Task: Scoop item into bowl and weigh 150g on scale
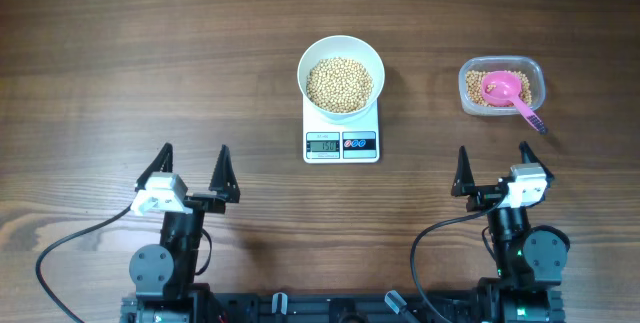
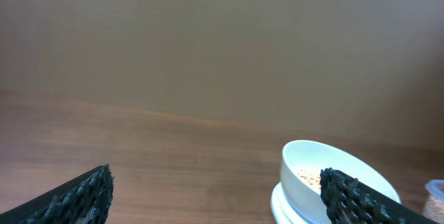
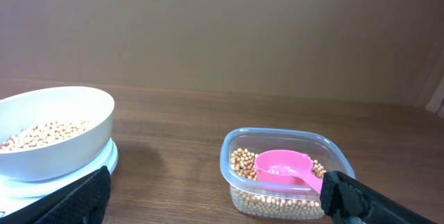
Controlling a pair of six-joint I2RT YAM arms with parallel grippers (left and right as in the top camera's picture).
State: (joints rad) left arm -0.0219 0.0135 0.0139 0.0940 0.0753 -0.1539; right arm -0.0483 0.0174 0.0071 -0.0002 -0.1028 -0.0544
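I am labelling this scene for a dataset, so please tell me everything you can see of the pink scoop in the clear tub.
The pink scoop looks like glossy plastic: a round cup with a straight handle. It lies in the clear tub, resting on the beans, with the cup opening upward. The handle slants over the tub's near right rim and sticks out past it; its end looks darker, purplish. Nothing else touches it.

Pretty sure this is a robotics lab rig: left arm (image 1: 165, 253) and right arm (image 1: 522, 248) mounted at the edge of a wood-grain surface (image 1: 150, 53), loose cables (image 1: 45, 256), bare brown wall (image 2: 208, 37).
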